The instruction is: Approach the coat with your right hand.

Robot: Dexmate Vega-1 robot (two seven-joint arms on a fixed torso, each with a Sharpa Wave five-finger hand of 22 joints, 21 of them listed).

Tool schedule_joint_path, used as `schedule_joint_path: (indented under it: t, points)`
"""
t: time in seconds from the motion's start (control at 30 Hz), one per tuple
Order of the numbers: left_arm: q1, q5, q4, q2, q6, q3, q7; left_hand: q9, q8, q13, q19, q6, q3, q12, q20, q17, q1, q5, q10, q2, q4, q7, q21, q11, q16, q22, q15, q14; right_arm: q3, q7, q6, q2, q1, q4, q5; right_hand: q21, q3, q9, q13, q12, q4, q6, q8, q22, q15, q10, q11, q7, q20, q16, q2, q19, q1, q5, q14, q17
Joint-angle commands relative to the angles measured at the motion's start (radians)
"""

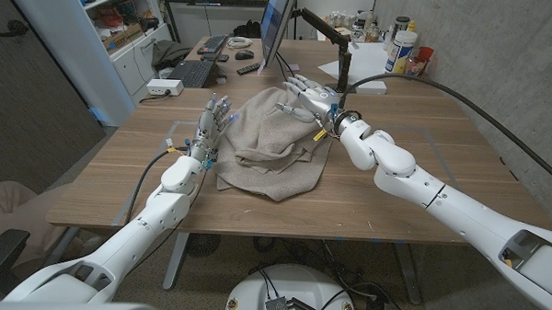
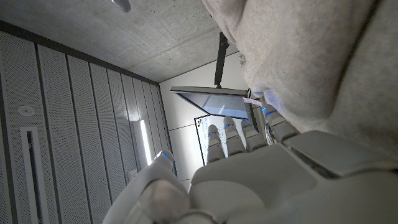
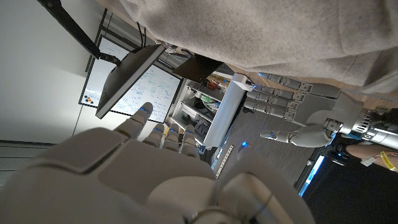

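Beige coat (image 1: 274,146) is heaped mid-table, toward the far edge. Right hand (image 1: 304,93) is poised at its far side, fingers spread, empty, likely for approach. Left hand (image 1: 209,121) is stood alongside, fingers extended and apart.

Bare worktop (image 1: 413,178) lies open on my right and near side. The coat (image 1: 272,146) fills the middle, my left hand (image 1: 210,125) flanks it, a monitor (image 1: 276,26) stands beyond.
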Motion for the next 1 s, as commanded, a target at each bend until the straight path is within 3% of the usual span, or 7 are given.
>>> schedule_joint_path:
  t: [0.03, 1.0]
  points:
    - [0.003, 0.002, -0.003, -0.001, -0.003, -0.001, 0.006, 0.002, -0.001, 0.002, -0.002, 0.012, -0.003, 0.008, 0.001, 0.001, 0.006, 0.005, 0.006, 0.005, 0.003, 0.0, -0.004, -0.001, 0.006, -0.001, -0.002, -0.008, 0.003, -0.005, 0.026, 0.013, 0.011, 0.004, -0.013, -0.002, -0.002, 0.006, 0.003, 0.003, 0.003, 0.003, 0.009, -0.001, -0.05, 0.006, -0.012, -0.01, 0.003, 0.0, 0.009, 0.003, -0.001, 0.003, -0.003, 0.002]
    - [0.008, 0.009, 0.0, -0.01, -0.021, -0.006, 0.024, 0.001, -0.002, 0.002, -0.001, 0.013, -0.006, 0.006, -0.002, 0.001, 0.007, 0.005, 0.004, 0.007, 0.001, -0.001, -0.003, -0.004, 0.006, -0.001, -0.005, -0.01, -0.044, -0.016, 0.059, 0.069, 0.055, 0.083, -0.017, -0.002, -0.007, 0.006, 0.003, 0.001, 0.007, 0.0, 0.007, -0.001, -0.053, 0.002, -0.014, -0.007, 0.002, 0.001, 0.007, 0.007, -0.009, 0.002, -0.002, 0.003]
